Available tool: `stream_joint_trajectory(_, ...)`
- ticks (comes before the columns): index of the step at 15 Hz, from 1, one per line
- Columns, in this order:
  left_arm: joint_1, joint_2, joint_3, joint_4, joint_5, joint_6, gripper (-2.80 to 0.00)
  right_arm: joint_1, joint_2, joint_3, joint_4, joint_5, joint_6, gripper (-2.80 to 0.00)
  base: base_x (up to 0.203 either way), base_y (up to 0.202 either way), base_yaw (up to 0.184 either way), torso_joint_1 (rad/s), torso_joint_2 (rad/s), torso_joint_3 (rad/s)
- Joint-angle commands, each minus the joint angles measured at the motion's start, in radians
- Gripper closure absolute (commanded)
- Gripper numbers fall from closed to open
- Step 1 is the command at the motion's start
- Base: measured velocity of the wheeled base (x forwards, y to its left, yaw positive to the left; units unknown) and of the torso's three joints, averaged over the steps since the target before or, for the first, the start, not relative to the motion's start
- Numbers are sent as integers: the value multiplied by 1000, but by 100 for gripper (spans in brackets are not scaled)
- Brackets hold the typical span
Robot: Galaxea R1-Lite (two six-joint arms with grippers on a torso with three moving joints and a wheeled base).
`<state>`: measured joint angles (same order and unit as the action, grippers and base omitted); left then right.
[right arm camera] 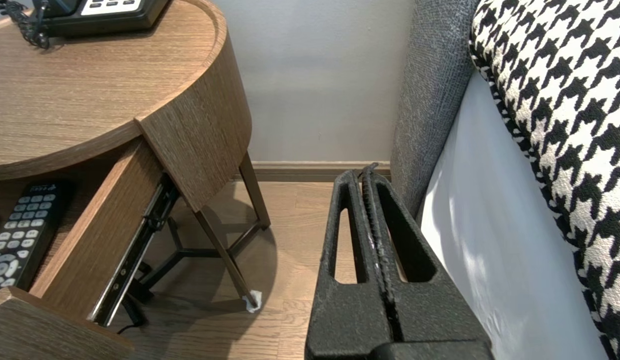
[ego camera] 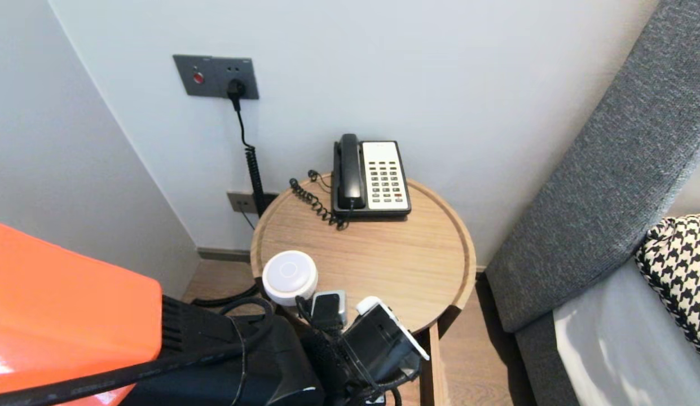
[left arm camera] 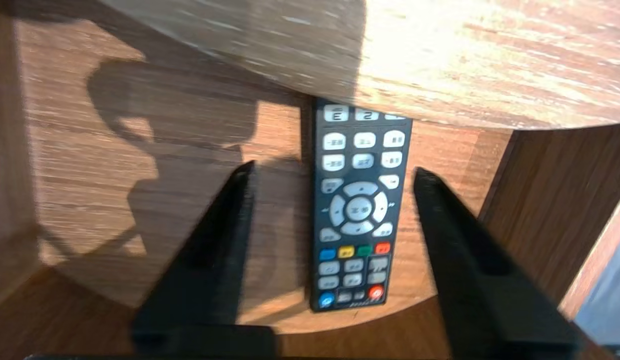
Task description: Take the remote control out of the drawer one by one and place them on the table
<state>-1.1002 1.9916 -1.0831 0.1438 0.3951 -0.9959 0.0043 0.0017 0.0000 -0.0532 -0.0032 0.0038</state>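
Note:
A black remote control (left arm camera: 359, 210) with white and coloured buttons lies flat on the floor of the pulled-out wooden drawer (left arm camera: 140, 150) of a round side table (ego camera: 372, 248). Its far end runs under the tabletop (left arm camera: 464, 60). My left gripper (left arm camera: 334, 170) hangs open over the drawer, one finger on each side of the remote and neither touching it. In the head view only the left wrist (ego camera: 372, 344) shows, at the table's near edge. The remote (right arm camera: 20, 235) also shows in the right wrist view. My right gripper (right arm camera: 368, 172) is shut and empty, parked low beside the bed.
A black and white desk phone (ego camera: 372, 177) with a coiled cord stands at the back of the tabletop. A white round device (ego camera: 289, 276) sits at its near left rim. A grey bed (ego camera: 598, 197) with a houndstooth cushion (ego camera: 682, 265) stands to the right.

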Motion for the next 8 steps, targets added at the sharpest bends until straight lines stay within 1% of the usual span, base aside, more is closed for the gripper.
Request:
stream_joint_trajectory(1, -1, 36, -20, 1, 5, -27, -280, 0, 1, 25, 0, 0, 1, 0, 0, 0, 0, 0, 0, 0)
stream_joint_trajectory(5, -1, 74, -57, 0, 26, -29, -280, 0, 1, 25, 0, 0, -1, 0, 0, 0, 0, 0, 0, 0)
stream_joint_trajectory(8, -1, 84, -57, -3, 33, -30, -280, 0, 1, 25, 0, 0, -1, 0, 0, 0, 0, 0, 0, 0)
